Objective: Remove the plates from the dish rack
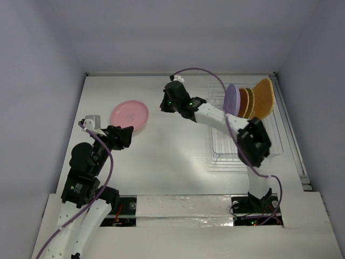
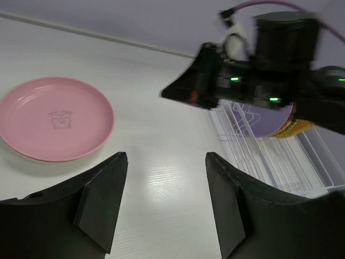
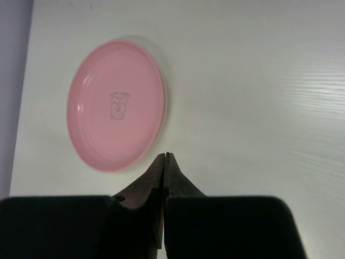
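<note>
So, top camera first: the pink plate (image 1: pixel 129 115) lies flat on the bench (image 1: pixel 178 156) over on the left, well apart from the dish rack (image 1: pixel 222 148) on the right. A lavender plate (image 1: pixel 232 99), the orange-brown round plates (image 1: pixel 247 102) and the squarish orange plate (image 1: pixel 264 97) stand upright, bunched at the rack's far end.

Left wrist cam: the left jaws are spread wide with nothing between them. The pink plate sits ahead to their left, and the right arm (image 2: pixel 280 59) is in front of the rack.

Right wrist cam: the right jaws are pressed together, empty, tips just beside the pink plate's rim.
</note>
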Robot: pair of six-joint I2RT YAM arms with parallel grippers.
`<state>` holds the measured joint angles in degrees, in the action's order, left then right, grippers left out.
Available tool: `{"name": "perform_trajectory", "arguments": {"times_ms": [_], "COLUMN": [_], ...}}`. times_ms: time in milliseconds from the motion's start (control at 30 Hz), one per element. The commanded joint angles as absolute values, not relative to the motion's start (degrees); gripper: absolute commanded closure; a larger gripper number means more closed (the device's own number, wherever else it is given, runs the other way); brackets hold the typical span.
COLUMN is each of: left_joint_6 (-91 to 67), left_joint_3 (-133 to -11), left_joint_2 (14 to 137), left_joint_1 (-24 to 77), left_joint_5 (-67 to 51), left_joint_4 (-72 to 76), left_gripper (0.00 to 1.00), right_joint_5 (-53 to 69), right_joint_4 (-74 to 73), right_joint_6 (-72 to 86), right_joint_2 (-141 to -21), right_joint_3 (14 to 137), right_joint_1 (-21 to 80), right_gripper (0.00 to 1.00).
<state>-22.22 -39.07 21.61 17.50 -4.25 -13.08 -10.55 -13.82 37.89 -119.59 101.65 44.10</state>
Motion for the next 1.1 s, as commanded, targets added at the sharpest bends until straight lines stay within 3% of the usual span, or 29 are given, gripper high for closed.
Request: {"name": "perform_trajectory", "arguments": {"times_ms": [0,67,100,200,267,300,367,400,533,800,867,933,1067], "left_joint_6": [-22.32,-22.06,-22.06,-21.97,-22.06,-21.97,-21.97,-21.97,-22.06,-21.89,-21.97,-21.88,-21.8], "left_joint_3": [-38.85,-38.76,-38.76,-38.76,-38.85,-38.85,-38.85,-38.85,-38.85,-38.85,-38.85,-38.93,-38.94], "left_joint_2": [21.09,21.09,21.09,21.36,21.71,21.97,22.15,22.15,21.8,22.06,22.06,21.89,21.62], "left_joint_1": [17.14,17.14,17.14,17.14,17.14,17.14,17.14,17.14,17.14,17.14,17.14,17.14,17.14], "left_joint_5": [-4.74,-5.27,-5.45,-6.07,-5.8,-5.63,-6.06,-6.24,-5.98,-6.15,-6.24,-6.24,-6.24], "left_joint_4": [-10.63,-10.46,-10.11,-9.84,-10.02,-10.11,-10.2,-10.11,-10.37,-10.28,-10.11,-10.2,-10.2], "left_gripper": [0.45,0.6,0.74,0.93,0.95,0.95,0.89,0.81,0.62,0.61,0.61,0.61,0.61], "right_joint_5": [-21.07,-24.41,-28.52,-33.82,-37.61,-38.57,-38.16,-36.84,-36.3,-41.57,-42.27,-44.02,-45.97], "right_joint_4": [-9.05,-11.76,-13.6,-21.51,-26.44,-28.37,-31.37,-32.07,-35.94,-39.2,-38.85,-39.63,-41.31], "right_joint_6": [30.77,27.61,26.55,22.77,20.22,20.04,17.77,17.32,15.38,13.27,12.66,12.39,10.38], "right_joint_2": [-101.02,-91.79,-89.23,-81.67,-78.59,-78.31,-77.87,-78.57,-83.84,-92.11,-92.37,-92.98,-95.01], "right_joint_3": [92.75,84.66,82.72,77.7,76.03,76.29,76.29,77.07,81.03,86.57,86.92,87.54,89.03], "right_joint_1": [41.41,39.04,36.59,32.36,30.51,29.45,26.29,25.06,22.85,21.09,21.09,21.09,21.09], "right_gripper": [1.0,1.0,1.0,0.96,0.8,0.58,0.42,0.39,0.38,0.45,0.5,0.61,0.64]}}
